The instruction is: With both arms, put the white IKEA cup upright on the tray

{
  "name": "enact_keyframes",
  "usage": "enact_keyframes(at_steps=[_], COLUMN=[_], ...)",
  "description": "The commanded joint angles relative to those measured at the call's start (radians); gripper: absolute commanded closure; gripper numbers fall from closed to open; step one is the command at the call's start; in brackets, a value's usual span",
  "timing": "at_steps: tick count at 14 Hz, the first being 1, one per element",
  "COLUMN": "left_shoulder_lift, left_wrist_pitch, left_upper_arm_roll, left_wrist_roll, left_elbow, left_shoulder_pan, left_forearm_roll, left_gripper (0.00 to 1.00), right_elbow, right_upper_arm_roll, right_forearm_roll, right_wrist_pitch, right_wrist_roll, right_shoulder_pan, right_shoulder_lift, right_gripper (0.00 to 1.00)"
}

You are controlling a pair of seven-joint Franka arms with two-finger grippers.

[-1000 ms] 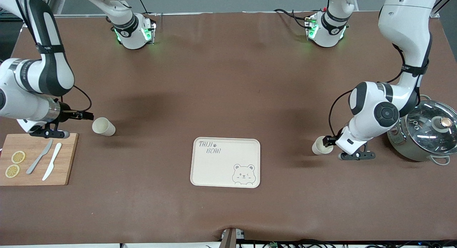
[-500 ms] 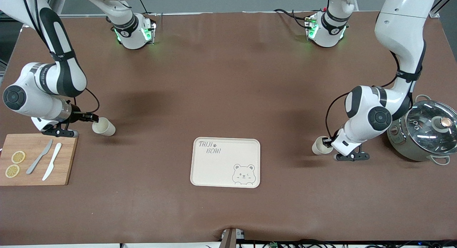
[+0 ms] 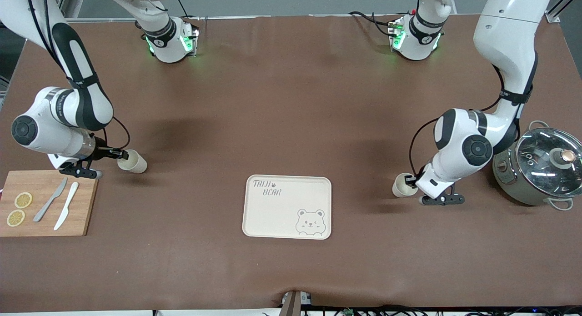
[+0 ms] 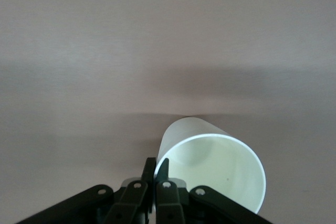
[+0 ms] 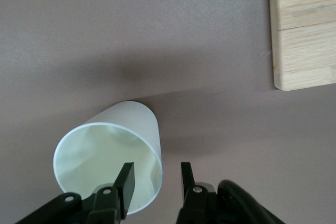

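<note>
Two white plastic cups stand upright: one (image 3: 132, 161) near the right arm's end, one (image 3: 403, 185) near the left's. Cream rectangular tray (image 3: 273, 216) flat between them, bare.

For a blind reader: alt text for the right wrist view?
A white cup stands upright on the brown table, the open right tool straddling its rim. A wooden board's corner shows beside it.

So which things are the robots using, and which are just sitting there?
Using: cup by the right gripper, standing upright; cup pinched by the left gripper at its rim; tray.
Just sitting: cutting board, lemon slices, two knives, pot.
</note>
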Motion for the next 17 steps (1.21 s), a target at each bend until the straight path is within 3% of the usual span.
enact_keyframes(at_steps=[1,3,5,14,17], left_shoulder_lift=[-0.037,-0.039,-0.028,0.175,0.258], left_wrist_pitch=[-0.064,-0.121,-0.13,-0.139,-0.127], left_upper_arm_roll=[-0.013,-0.013,-0.013,-0.013,-0.011], left_wrist_roll=[-0.088,-0.167,-0.262,-0.664,-0.721], left_elbow=[0.025,0.077,0.134,0.444,0.53], left_shoulder_pan=[-0.042,-0.085,-0.137,-0.319,-0.363], left_forearm_roll=[0.006,0.008,0.003,-0.035,-0.035], left_gripper=[1.0,1.0,1.0,1.0,1.0], right_elbow=[-0.004,-0.004,-0.002,0.015,0.074], right_upper_arm_roll=[0.009,0.009,0.009,0.009,0.009], right_forearm_roll=[0.024,0.024,0.024,0.022,0.022], right_wrist_pitch=[0.017,0.015,0.014,-0.005,-0.101], right_wrist_roll=[0.007,0.007,0.007,-0.002,0.005], right_shoulder_pan=[-0.01,-0.01,-0.009,-0.009,-0.009], right_shoulder_lift=[0.007,0.007,0.007,0.006,0.007], right_gripper=[0.82,0.97,1.0,1.0,1.0])
